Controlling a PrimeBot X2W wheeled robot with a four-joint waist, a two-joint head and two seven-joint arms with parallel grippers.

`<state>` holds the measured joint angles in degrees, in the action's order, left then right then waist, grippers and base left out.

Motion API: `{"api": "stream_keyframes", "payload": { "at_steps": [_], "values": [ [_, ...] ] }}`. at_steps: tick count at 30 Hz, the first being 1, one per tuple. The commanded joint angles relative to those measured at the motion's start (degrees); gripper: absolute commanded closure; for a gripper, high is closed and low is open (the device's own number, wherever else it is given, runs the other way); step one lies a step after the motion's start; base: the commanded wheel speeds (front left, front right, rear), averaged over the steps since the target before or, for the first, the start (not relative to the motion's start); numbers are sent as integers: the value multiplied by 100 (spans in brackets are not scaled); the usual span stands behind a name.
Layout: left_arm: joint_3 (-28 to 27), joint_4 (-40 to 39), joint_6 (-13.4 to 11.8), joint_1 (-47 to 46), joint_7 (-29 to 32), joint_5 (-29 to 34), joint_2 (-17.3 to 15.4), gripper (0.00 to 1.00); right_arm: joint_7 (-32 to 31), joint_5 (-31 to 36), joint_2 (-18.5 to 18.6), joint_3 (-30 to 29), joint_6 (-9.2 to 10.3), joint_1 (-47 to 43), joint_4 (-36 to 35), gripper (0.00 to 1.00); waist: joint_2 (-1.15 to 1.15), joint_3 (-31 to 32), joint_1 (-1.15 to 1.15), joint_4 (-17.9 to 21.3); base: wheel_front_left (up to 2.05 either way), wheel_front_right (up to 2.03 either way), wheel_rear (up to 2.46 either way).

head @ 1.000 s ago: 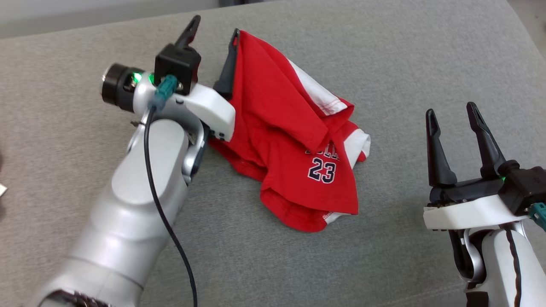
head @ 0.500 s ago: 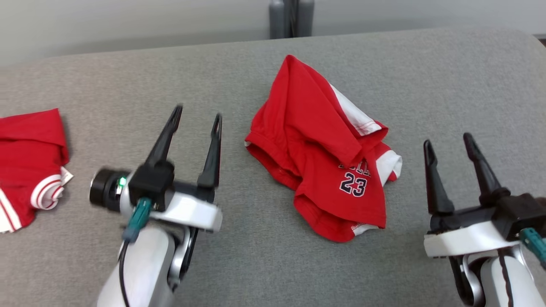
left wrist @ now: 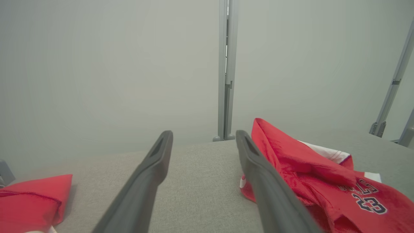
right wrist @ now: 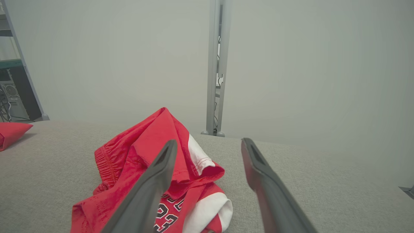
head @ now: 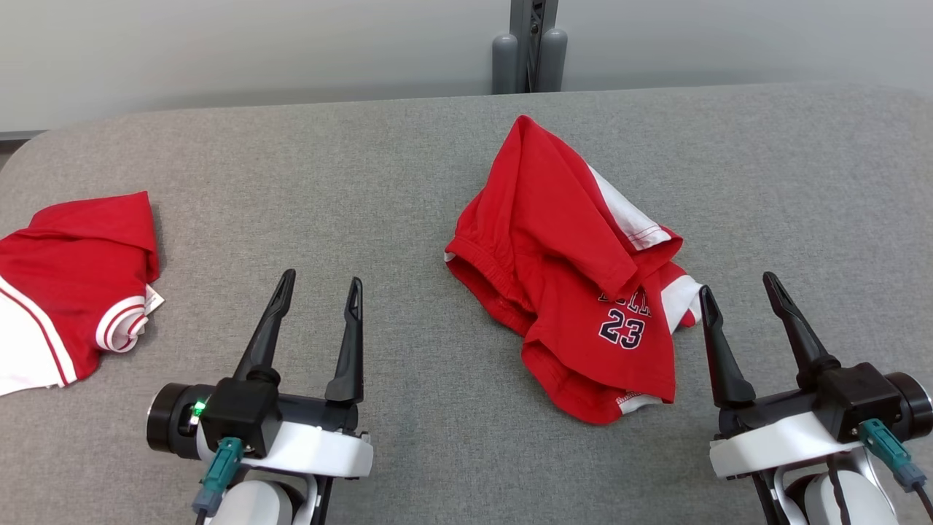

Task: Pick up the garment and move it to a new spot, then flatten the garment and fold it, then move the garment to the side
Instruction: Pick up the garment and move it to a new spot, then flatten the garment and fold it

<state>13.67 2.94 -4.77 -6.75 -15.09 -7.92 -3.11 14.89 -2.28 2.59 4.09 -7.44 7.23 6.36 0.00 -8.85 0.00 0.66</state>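
Observation:
The garment (head: 568, 277) is a red piece with white panels and the number 23, lying crumpled in a heap on the grey padded surface (head: 328, 168), right of centre. My left gripper (head: 322, 277) is open and empty, well to the left of the heap and apart from it. My right gripper (head: 736, 283) is open too, just off the heap's right edge, holding nothing. In the left wrist view the garment (left wrist: 307, 174) lies right of the open left gripper (left wrist: 203, 133). In the right wrist view the garment (right wrist: 139, 152) sits left of and partly behind the open right gripper (right wrist: 209, 141).
A second red and white garment (head: 73, 277) lies at the surface's left edge, also seen as red cloth (left wrist: 32, 197) and as a red corner (right wrist: 11, 131) in the wrist views. A grey metal post (head: 528, 44) stands behind the far edge against a pale wall.
My left gripper has drawn back from the garment's upper edge to the lower left, still open. The head camera has tilted up, bringing the second garment into view. The heap has kept its shape.

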Motion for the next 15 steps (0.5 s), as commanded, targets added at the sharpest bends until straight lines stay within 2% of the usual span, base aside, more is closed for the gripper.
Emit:
{"api": "stream_keyframes", "payload": {
  "at_steps": [1,6,15],
  "values": [
    [-67,-25,50,20,-9,42,-10,0,27,33,35,-13,-9,-42,24,0,0,5,0,-14,0,0,0],
    [-184,-38,113,-101,-9,29,12,0,27,-10,35,31,-9,-82,198,0,0,-5,0,-26,0,0,0],
    [-37,64,94,-58,-9,-80,12,0,-171,-367,35,378,-9,-100,1008,0,0,-139,0,-12,0,0,0]
  ]
}}
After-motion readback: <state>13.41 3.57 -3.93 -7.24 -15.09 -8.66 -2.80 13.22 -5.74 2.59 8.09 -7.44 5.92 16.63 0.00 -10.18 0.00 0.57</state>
